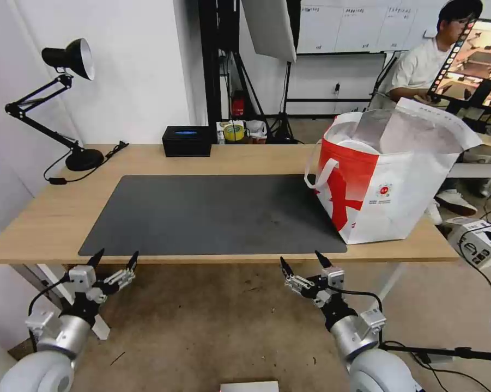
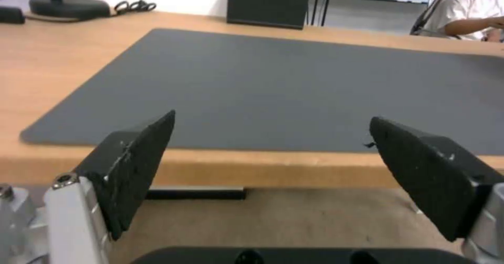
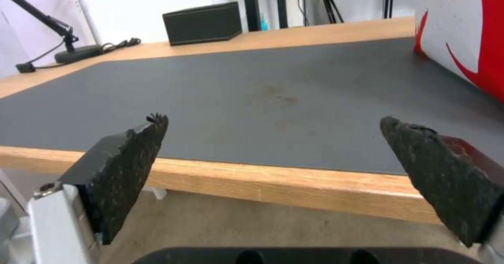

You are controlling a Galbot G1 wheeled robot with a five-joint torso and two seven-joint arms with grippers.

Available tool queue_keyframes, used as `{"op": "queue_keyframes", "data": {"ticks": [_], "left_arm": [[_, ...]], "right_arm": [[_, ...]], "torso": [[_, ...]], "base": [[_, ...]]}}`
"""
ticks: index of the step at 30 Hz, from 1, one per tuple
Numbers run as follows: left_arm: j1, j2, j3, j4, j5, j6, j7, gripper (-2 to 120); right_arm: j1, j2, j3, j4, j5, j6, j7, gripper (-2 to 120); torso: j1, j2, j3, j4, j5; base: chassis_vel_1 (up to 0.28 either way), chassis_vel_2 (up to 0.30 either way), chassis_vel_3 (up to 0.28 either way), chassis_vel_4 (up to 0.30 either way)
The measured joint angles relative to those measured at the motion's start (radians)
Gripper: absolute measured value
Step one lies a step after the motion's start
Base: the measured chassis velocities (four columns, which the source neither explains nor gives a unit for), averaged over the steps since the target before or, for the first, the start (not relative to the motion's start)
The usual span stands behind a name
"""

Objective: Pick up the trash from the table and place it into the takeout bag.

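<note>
Both arms hang below the near edge of the bench point(image 1: 43, 218). The left end effector point(image 1: 116, 257) and the right end effector point(image 1: 302, 262) each have their fingers spread wide, holding nothing. The takeout bag point(image 1: 387, 185) stands upright at the bench's right end, its corner on the dark grey mat point(image 1: 212, 212). The head view takes in the bag's open top and silver lining — the right wrist view catches just its red-and-white side point(image 3: 462, 39). A black box point(image 1: 187, 141) and a desk lamp point(image 1: 65, 98) sit along the far edge.
</note>
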Motion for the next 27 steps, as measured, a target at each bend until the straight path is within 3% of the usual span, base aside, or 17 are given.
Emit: {"op": "queue_keyframes", "data": {"ticks": [7,27], "left_arm": [[0.012,-0.004,-0.008,-0.018,-0.023,0.041,-0.005,100],[0.008,-0.003,-0.007,-0.019,-0.026,0.045,-0.006,100]], "right_arm": [[0.0,0.0,0.0,0.0,0.0,0.0,0.0,100],[0.0,0.0,0.0,0.0,0.0,0.0,0.0,100]], "torso": [[0.0,0.0,0.0,-0.0001,0.0],[0.0,0.0,0.0,-0.0001,0.0]], "base": [[0.0,0.0,0.0,0.0],[0.0,0.0,0.0,0.0]]}}
